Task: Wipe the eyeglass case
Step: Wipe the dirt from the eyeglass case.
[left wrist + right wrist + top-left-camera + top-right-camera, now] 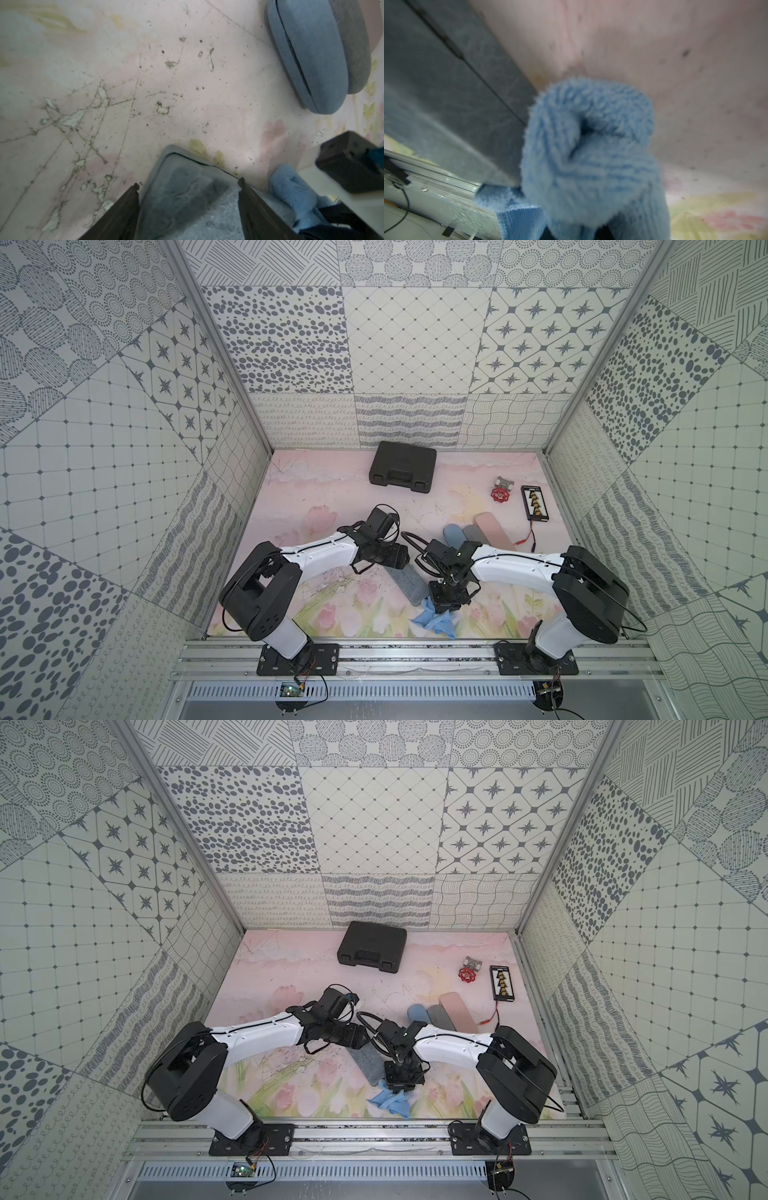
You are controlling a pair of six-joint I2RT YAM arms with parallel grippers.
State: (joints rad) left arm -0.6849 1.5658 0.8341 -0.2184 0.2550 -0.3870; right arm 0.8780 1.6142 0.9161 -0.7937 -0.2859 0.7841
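The grey eyeglass case (409,583) (368,1063) lies slanted on the flowered table, between my two arms. My left gripper (405,560) (188,184) is at its far end. Its dark fingers (128,207) stand apart on either side of the case (178,197), and I cannot tell whether they press on it. My right gripper (444,605) (401,1085) points down at the case's near end, shut on a bunched blue cloth (436,620) (587,149). The cloth lies against the case's side (446,104) and hides the right fingertips.
Three more cases lie side by side at the right: blue (453,533) (307,62), grey (473,533) and pink (492,529). A black tool box (403,466) sits at the back wall. A red valve (498,494) and a black connector board (535,502) lie at the right.
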